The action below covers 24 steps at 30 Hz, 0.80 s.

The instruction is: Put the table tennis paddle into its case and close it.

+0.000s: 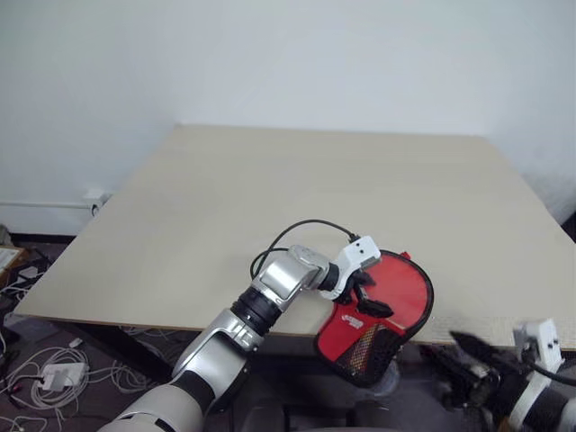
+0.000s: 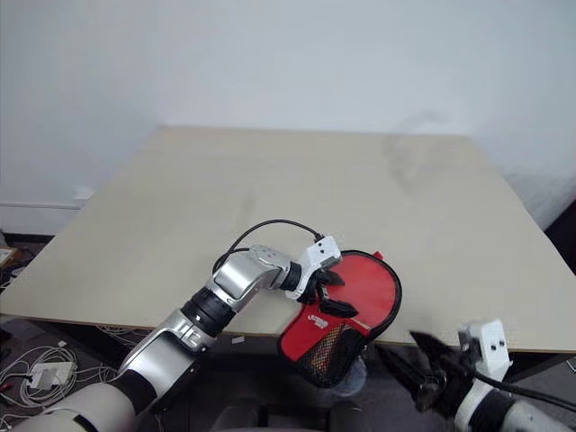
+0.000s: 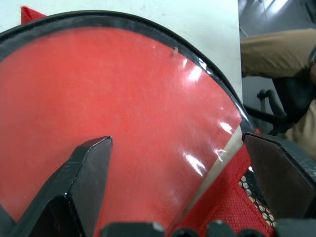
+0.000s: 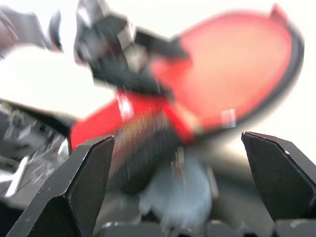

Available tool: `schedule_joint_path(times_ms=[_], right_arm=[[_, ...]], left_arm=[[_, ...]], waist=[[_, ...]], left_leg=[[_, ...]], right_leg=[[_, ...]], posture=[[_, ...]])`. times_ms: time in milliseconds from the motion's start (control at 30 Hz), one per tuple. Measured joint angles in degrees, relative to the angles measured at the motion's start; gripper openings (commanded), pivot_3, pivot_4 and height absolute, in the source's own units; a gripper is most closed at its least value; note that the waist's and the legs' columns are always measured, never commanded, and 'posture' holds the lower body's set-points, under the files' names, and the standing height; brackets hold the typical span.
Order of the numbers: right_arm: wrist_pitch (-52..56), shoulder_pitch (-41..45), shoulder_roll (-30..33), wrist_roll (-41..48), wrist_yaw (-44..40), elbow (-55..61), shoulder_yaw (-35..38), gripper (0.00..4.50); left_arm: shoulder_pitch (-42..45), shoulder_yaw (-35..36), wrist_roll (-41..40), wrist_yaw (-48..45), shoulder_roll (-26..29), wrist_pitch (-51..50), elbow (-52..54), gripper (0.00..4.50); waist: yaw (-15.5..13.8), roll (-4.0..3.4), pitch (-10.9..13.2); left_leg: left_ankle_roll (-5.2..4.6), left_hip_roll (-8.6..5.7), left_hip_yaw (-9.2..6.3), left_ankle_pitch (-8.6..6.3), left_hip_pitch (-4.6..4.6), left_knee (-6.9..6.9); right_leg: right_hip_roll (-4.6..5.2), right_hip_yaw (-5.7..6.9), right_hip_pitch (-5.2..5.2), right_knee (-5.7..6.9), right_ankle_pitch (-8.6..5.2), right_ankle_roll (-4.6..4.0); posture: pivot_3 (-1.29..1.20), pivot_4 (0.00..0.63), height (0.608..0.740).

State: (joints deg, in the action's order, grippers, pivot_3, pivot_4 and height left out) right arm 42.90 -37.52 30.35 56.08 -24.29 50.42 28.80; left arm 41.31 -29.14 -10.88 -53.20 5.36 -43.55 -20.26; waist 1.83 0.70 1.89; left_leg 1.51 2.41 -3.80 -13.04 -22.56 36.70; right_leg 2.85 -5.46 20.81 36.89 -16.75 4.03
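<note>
The case (image 1: 400, 292) lies at the table's near edge, its red lower panel and black mesh (image 1: 364, 351) hanging over the edge. Through its clear, black-rimmed window (image 3: 123, 89) shows the red face of the table tennis paddle (image 2: 369, 283). My left gripper (image 1: 371, 295) is right above the case where the window meets the lower panel. It is open, fingers (image 3: 84, 173) spread wide with nothing pinched. My right gripper (image 2: 398, 344) hangs open below the table edge, to the right of the case. Its wrist view shows the case (image 4: 237, 64) ahead, apart from its fingers (image 4: 84, 182).
The pale wooden table (image 1: 270, 180) stretches bare toward a white wall. Cables and a power strip (image 1: 58, 373) lie on the floor at the left. A person in tan clothes (image 3: 276, 49) sits on a chair beyond the table's edge.
</note>
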Motion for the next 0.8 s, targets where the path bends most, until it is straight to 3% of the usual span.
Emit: schedule_joint_path(times_ms=[200,367,667,800], right_arm=[[-2.7,17.51,0.49,-0.59,9.32,-4.36,-0.28,4.49],[3.42,27.6,2.9,-0.55,16.74,-12.41,-3.26,4.49],[15.48,39.83,-0.27,-2.93,23.53,-33.86,-10.02,4.49],[16.97,41.24,-0.64,-4.32,22.83,-35.49,-12.19,4.49]], left_arm=[[2.33,9.28,-2.05,1.18,-0.43,1.73,-7.6,4.5],[5.11,12.57,-2.81,-2.39,2.69,3.43,-9.22,4.5],[3.84,12.66,-4.69,-10.84,10.42,3.04,-2.63,4.5],[0.73,12.59,-4.8,-11.65,14.08,1.95,0.43,4.5]], waist=[[0.16,-0.23,0.38],[0.03,-0.26,0.38],[-0.47,-0.46,0.47],[-0.5,-0.59,0.48]], left_leg=[[-0.1,-0.08,0.0,0.07,-0.17,0.14],[-0.14,-0.13,-0.01,0.09,-0.79,0.03],[-0.17,-0.15,-0.01,0.12,-0.95,0.0],[-0.2,-0.15,-0.05,0.13,-0.94,0.08]], right_leg=[[0.0,-0.04,0.07,0.01,0.17,0.03],[-0.03,-0.13,0.52,0.02,0.36,0.0],[-0.05,-0.14,0.68,0.06,0.43,-0.11],[-0.05,-0.12,0.67,0.16,0.42,-0.08]], posture=[[0.0,0.0,0.74],[0.0,0.0,0.74],[0.0,0.0,0.74],[0.0,0.0,0.74]])
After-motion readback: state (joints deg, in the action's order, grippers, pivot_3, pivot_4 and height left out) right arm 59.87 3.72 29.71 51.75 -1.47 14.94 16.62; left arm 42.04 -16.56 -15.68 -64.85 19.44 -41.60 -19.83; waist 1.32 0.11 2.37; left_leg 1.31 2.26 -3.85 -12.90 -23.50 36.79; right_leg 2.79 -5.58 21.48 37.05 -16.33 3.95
